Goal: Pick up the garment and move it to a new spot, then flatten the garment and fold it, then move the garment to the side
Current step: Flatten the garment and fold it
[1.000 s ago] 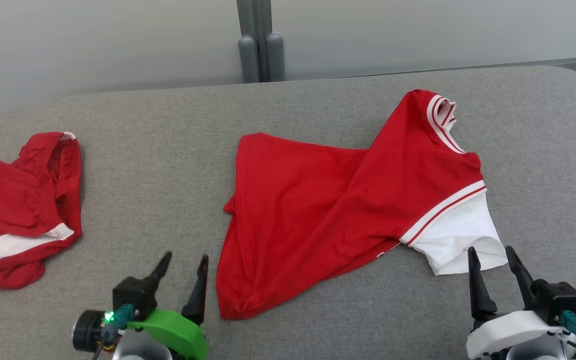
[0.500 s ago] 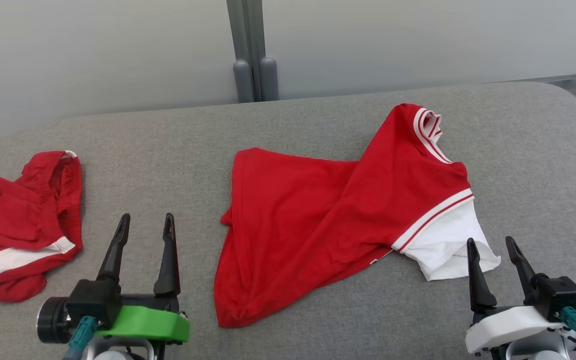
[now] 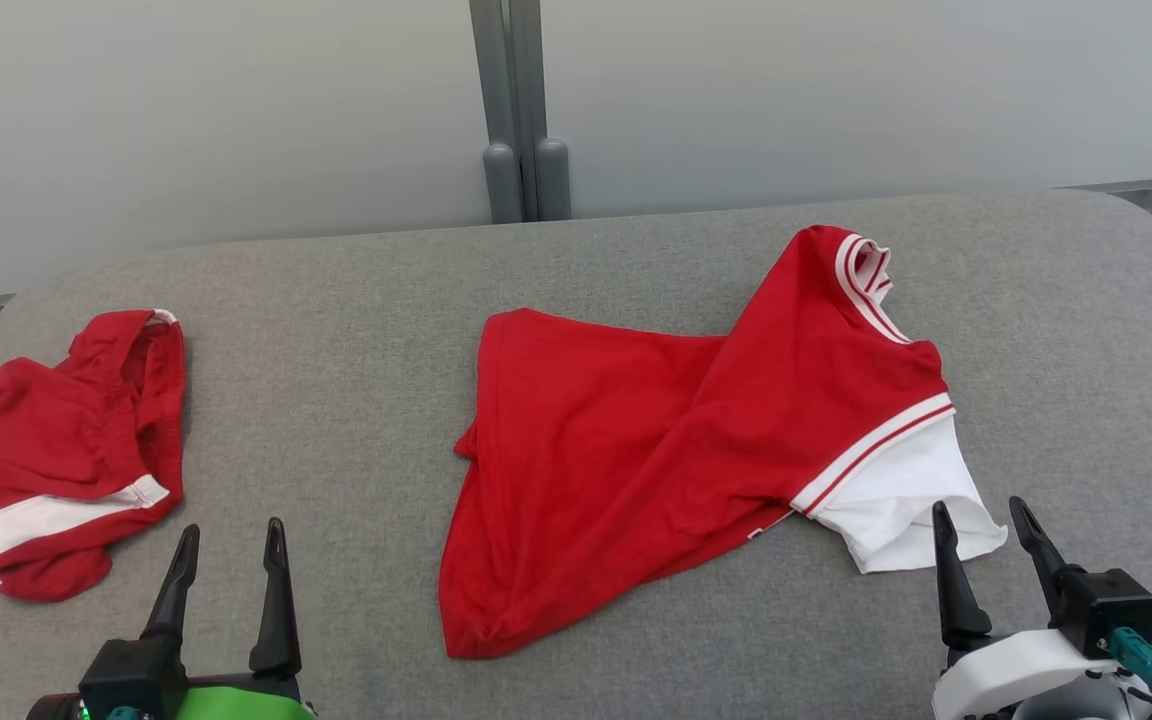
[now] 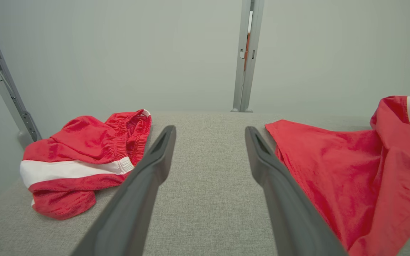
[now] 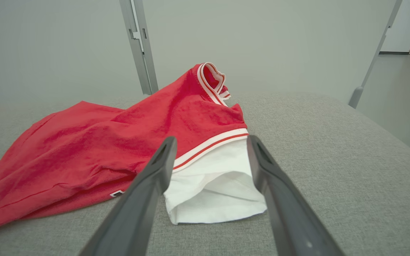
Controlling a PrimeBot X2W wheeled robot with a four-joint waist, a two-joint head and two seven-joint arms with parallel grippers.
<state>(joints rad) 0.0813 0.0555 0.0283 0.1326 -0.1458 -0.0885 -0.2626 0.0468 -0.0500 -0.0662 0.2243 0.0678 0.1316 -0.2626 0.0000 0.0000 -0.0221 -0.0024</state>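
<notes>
We see the red shirt point(image 3: 656, 450) crumpled mid-frame on the grey desk point(image 3: 356, 300). We judge it soft, light and floppy; grab the white sleeve point(image 3: 896, 500) and hem. Left tool point(image 3: 233, 527) and right tool point(image 3: 978, 506) are wide open and empty.

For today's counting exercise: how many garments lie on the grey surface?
2. A red T-shirt lies right of centre; red shorts lie at the far left. None seems hidden.
</notes>
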